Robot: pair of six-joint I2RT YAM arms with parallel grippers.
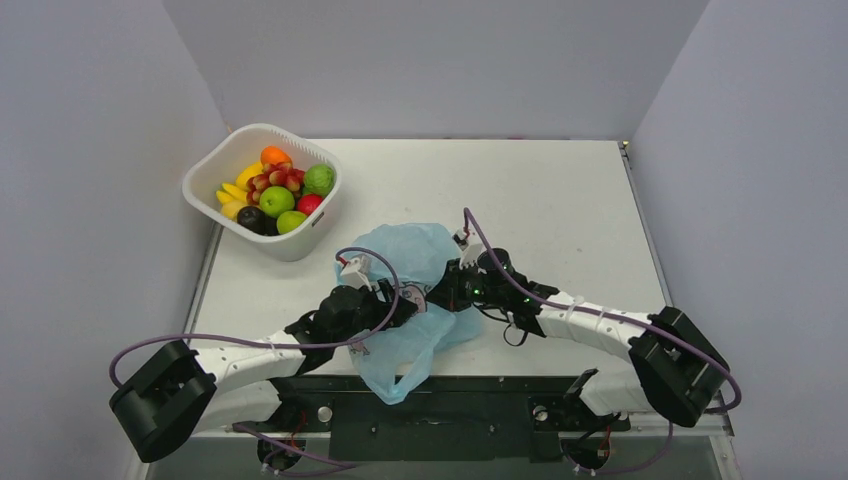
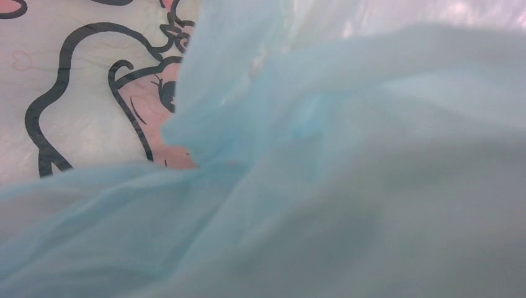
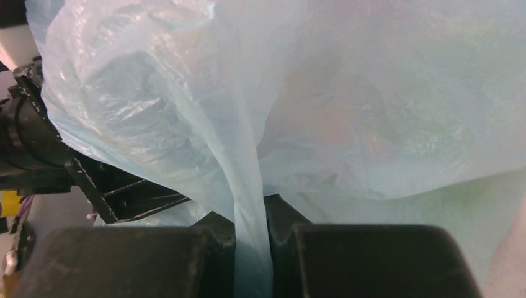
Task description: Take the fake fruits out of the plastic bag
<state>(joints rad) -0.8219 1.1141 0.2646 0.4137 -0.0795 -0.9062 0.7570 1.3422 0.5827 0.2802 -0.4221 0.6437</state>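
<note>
- Top view: bag [image 1: 415, 255] lies crumpled at frame centre, with both arms meeting over it, probably to stretch it between them.
- Right gripper [image 3: 251, 226] is clamped on a twisted fold of bag film. Only the right wrist view shows this.
- Left gripper [image 1: 405, 300]: its wrist view is all blue film and printed drawing [image 2: 93, 93], so open or closed cannot be told.
- Orange [image 1: 272, 155], red grapes [image 1: 275, 180] and dark fruit [image 1: 250, 217] sit in the basket [image 1: 305, 235], upper left. Whether the bag holds more is unclear.

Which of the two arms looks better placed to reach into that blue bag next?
Probably the left. The right end effector is shut on a fold of the plastic bag; the left end effector, fingers hidden, sits against the bag, nearer the white basket.
</note>
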